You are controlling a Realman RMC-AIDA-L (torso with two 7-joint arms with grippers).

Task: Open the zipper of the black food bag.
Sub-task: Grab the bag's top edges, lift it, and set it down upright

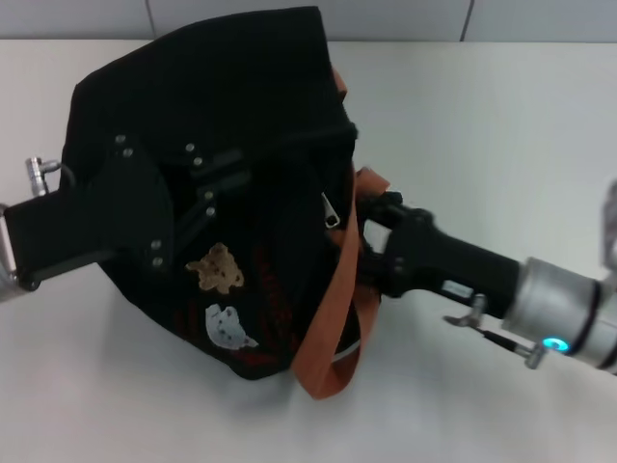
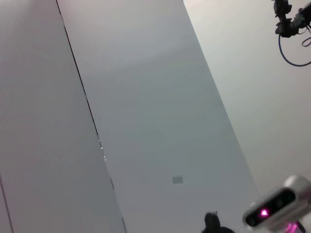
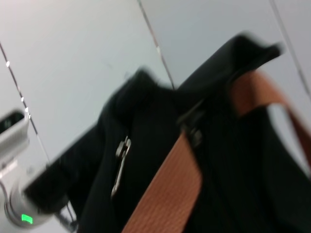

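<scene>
The black food bag (image 1: 241, 125) lies tipped on the white table, its tan bear (image 1: 216, 267) and pale cloud (image 1: 228, 326) patches facing up. An orange-brown strap (image 1: 337, 309) loops down its right side. The zipper's silver pull tab (image 1: 331, 210) hangs just left of that strap, and it also shows in the right wrist view (image 3: 121, 165) beside the strap (image 3: 170, 194). My left gripper (image 1: 202, 183) reaches in from the left and grips the bag's fabric. My right gripper (image 1: 371, 227) comes from the right, close against the strap and a short way right of the pull tab.
The white table (image 1: 501, 125) spreads around the bag, with a grey panelled wall (image 1: 386, 19) behind it. The left wrist view shows wall panels (image 2: 146, 121) and the head camera (image 2: 279, 208). My left arm's wrist (image 3: 19, 204) shows in the right wrist view.
</scene>
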